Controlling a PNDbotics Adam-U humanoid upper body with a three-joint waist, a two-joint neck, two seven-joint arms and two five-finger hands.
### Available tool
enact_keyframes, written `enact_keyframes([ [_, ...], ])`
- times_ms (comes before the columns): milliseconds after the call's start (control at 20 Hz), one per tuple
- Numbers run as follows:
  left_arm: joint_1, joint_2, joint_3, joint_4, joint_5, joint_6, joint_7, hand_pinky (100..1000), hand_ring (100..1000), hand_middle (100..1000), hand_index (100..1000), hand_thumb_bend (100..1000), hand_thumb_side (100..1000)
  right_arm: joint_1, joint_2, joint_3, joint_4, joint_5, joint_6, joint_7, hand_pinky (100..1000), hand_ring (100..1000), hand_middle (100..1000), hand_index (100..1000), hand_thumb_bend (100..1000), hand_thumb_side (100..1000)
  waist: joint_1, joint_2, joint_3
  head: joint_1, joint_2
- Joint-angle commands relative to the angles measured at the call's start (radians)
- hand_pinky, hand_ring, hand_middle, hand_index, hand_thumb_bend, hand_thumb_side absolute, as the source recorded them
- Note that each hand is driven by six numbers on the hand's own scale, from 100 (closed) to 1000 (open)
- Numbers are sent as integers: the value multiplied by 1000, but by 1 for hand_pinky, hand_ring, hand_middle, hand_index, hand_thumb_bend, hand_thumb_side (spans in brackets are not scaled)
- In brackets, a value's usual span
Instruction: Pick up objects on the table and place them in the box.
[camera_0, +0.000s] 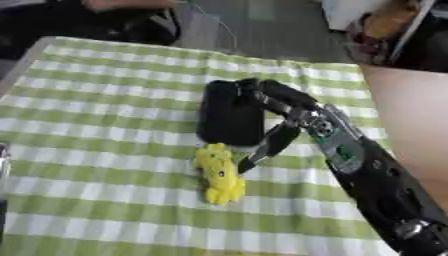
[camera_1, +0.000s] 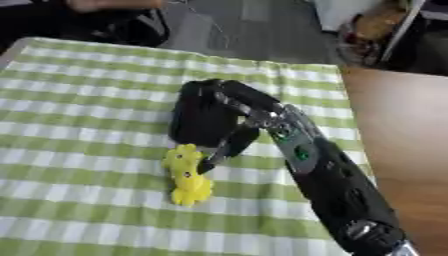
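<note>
Yellow toy (camera_0: 219, 173): soft-looking, lumpy figure with small dark spots, lying flat on the green-and-white checked cloth, long axis running 12 to 6 o'clock. Located just below centre of the view.

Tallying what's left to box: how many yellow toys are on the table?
1. The yellow toy lies on the green checked tablecloth, just below the right robot hand. The hand may hide something beneath it.
</note>
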Motion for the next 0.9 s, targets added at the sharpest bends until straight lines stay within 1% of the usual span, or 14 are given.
enact_keyframes([
  [50,-16,15,-1,-17,6,-2,-4,522,624,772,868,298,834,-21,8,-5,9,14,-12,-5,638,657,747,856,1000,495,8,-10,3,-15,-12],
  [600,-17,14,-2,-18,6,-2,-5,522,624,772,867,298,835,-4,41,-6,66,43,-33,-7,627,644,742,853,1000,499,9,-9,3,-18,-15],
  [900,-19,14,-2,-18,6,-2,-4,522,624,772,867,298,835,4,52,-7,88,56,-41,-9,618,630,733,851,1000,499,9,-8,4,-17,-8],
])
